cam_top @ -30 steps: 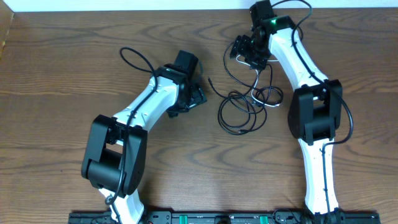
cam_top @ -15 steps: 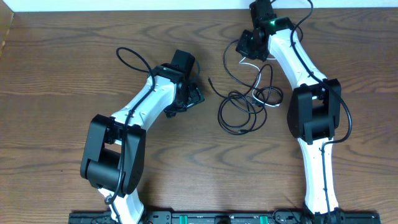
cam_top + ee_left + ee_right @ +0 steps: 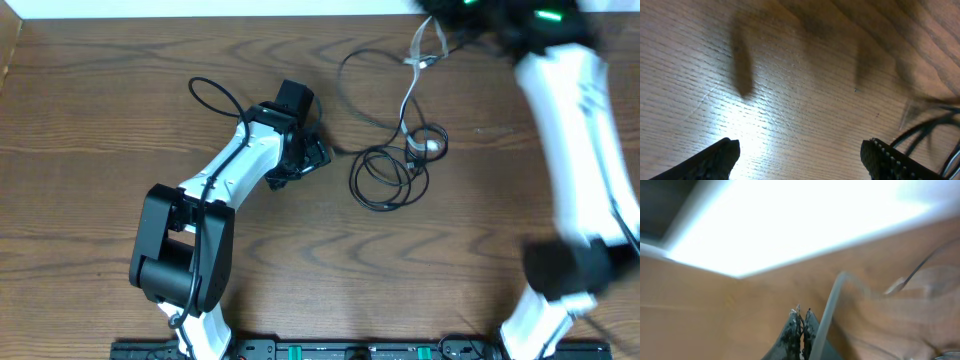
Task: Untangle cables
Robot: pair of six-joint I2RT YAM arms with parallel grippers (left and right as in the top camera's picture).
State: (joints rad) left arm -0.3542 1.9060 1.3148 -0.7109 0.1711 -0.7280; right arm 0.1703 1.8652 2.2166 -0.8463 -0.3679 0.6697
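The black cables point(image 3: 385, 178) lie in a tangled coil on the wooden table, right of centre. One black strand loops up toward the back edge. The white cable point(image 3: 408, 95) is drawn taut from the coil up to my right gripper point(image 3: 440, 22), which is motion-blurred at the back edge. In the right wrist view that gripper point(image 3: 802, 312) is shut, and the white cable point(image 3: 829, 305) runs along its right finger. My left gripper point(image 3: 314, 152) rests low, left of the coil. It stands open point(image 3: 801, 147) over bare wood, with black cables point(image 3: 925, 134) just beyond its right finger.
A thicker black wire point(image 3: 210, 95) loops off the left arm. A white wall strip point(image 3: 200, 8) runs along the table's back edge. The robot base rail point(image 3: 320, 350) runs along the front edge. The right arm point(image 3: 575, 120) stretches along the right side.
My right gripper has shut and swung up and back to the right, pulling the white cable out straight and shifting the upper black loop. The left arm has barely moved.
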